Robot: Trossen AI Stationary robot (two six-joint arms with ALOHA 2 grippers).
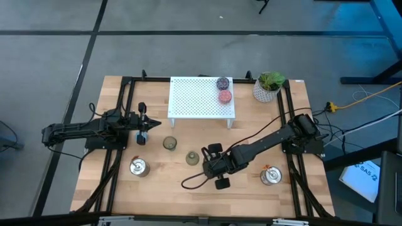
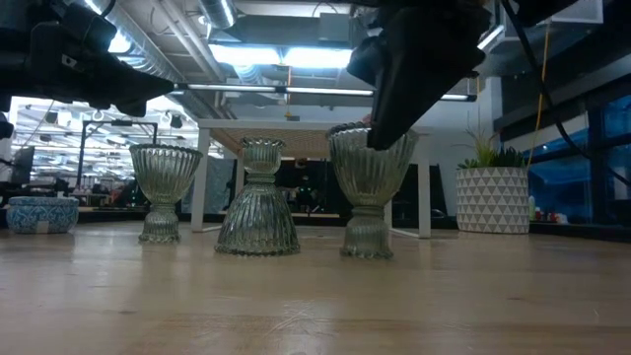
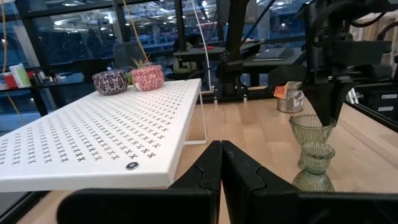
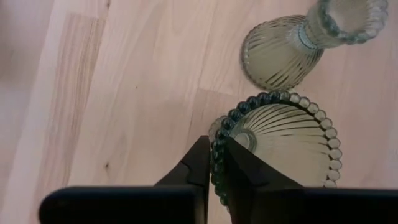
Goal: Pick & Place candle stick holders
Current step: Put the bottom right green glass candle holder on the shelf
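An upright olive glass candle stick holder (image 2: 370,187) stands on the table near the middle, and my right gripper (image 4: 214,165) is shut on its rim. Beside it an inverted olive holder (image 1: 192,157) rests on its cup, and another upright one (image 1: 169,143) stands farther left. A purple holder (image 1: 222,83) and a pink holder (image 1: 225,96) sit on the white rack (image 1: 195,100). Two silver holders (image 1: 138,166) (image 1: 270,176) stand near the front. A blue holder (image 1: 141,139) sits beside my left gripper (image 3: 221,162), which is shut on nothing at the table's left. My right gripper pinches the beaded rim (image 4: 217,155) of the upright olive holder, one finger inside the cup and one outside. The fingers come from above, slanting down. The holder stands upright with its foot (image 2: 367,242) on the table.
A white pot with a green plant (image 1: 269,86) stands at the far right corner, next to the rack. Black frame rails (image 1: 119,157) run along both sides of the table. Bare wood lies along the near edge between the silver holders.
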